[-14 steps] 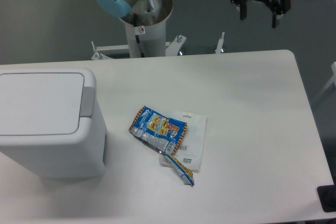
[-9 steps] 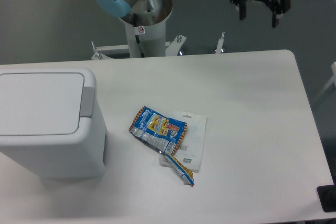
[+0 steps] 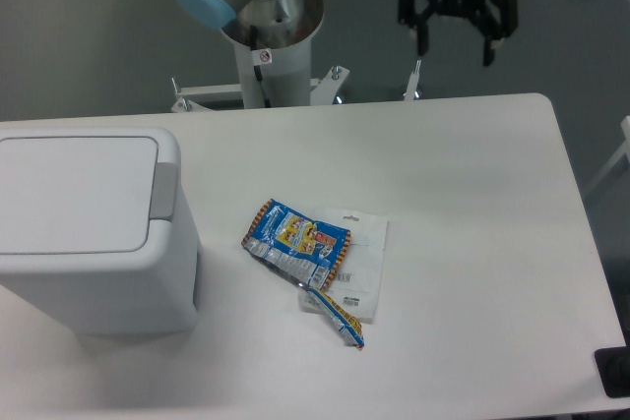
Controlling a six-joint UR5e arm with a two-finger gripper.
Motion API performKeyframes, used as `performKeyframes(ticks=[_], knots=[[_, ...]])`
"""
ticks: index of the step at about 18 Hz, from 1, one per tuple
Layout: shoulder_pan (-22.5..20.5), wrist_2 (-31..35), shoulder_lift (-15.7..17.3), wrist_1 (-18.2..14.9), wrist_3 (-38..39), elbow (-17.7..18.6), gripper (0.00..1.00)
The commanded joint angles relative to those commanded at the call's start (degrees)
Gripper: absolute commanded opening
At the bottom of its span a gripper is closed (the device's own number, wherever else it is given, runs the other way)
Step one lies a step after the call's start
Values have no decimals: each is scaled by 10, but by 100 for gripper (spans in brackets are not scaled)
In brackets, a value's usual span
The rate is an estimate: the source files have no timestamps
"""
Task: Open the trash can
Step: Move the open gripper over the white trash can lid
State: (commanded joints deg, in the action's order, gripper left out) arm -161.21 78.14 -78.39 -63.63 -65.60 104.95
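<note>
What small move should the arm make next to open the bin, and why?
Probably travel left and down toward the grey push tab of the large boxy white plastic trash can. Its flat lid lies shut, and the open black two-finger gripper hangs beyond the white table's far edge, holding nothing.

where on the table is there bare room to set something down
The widest bare patch is the table's right half, between the snack wrappers and the right edge. The back strip behind the wrappers is also bare. Tighter: the gap between the trash can and the wrappers. The open gripper hangs beyond the back edge.
</note>
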Motion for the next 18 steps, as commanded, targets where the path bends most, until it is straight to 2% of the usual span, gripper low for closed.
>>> performKeyframes(ticks=[3,7,9,18], knots=[[52,1,-22,16,144,-17,100],[118,-10,-47,71,337,-26,100],[151,-11,-61,90,400,-27,100],[245,-25,-102,111,570,-69,100]])
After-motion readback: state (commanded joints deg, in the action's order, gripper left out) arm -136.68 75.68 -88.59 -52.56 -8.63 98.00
